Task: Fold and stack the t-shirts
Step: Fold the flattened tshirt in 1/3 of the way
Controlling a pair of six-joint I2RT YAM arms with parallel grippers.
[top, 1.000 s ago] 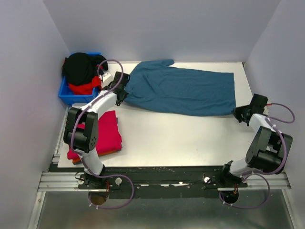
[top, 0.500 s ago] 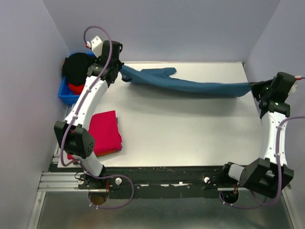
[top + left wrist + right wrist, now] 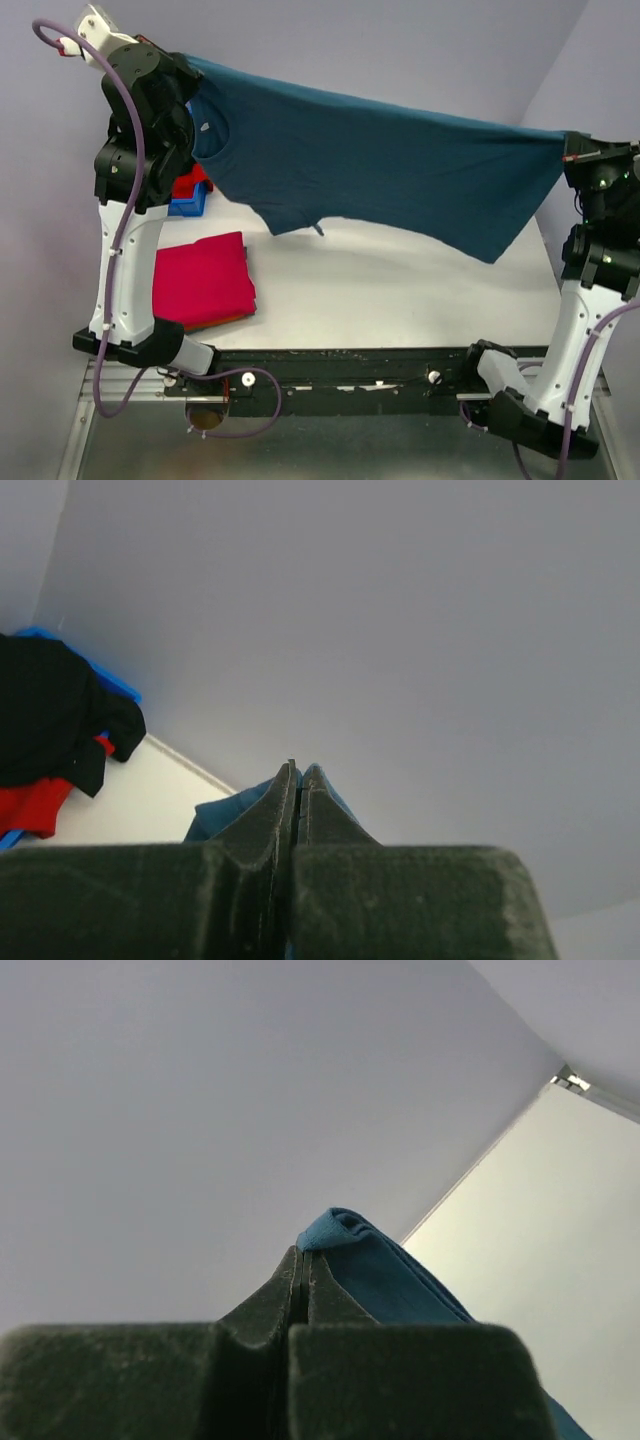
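The large teal-blue t-shirt [image 3: 380, 160] hangs stretched in the air between both raised arms, its lower edge above the table. My left gripper [image 3: 183, 68] is shut on its top left corner, seen as blue cloth [image 3: 225, 815] beside the closed fingers. My right gripper [image 3: 572, 140] is shut on the top right corner [image 3: 345, 1235]. A folded crimson-pink t-shirt [image 3: 205, 278] lies on the table at the near left, with an orange edge [image 3: 222, 321] under it. Black [image 3: 50, 710] and red [image 3: 35, 805] shirts lie in the bin.
A small bright-blue plastic bin [image 3: 188, 200] stands at the far left, mostly behind my left arm. The white table [image 3: 400, 290] runs under the hanging shirt. Grey walls close in on three sides.
Both arms have risen high, lifting the teal-blue shirt from a low sagging line above the table into a spread hanging sheet. One second ago it lay flat on the table.
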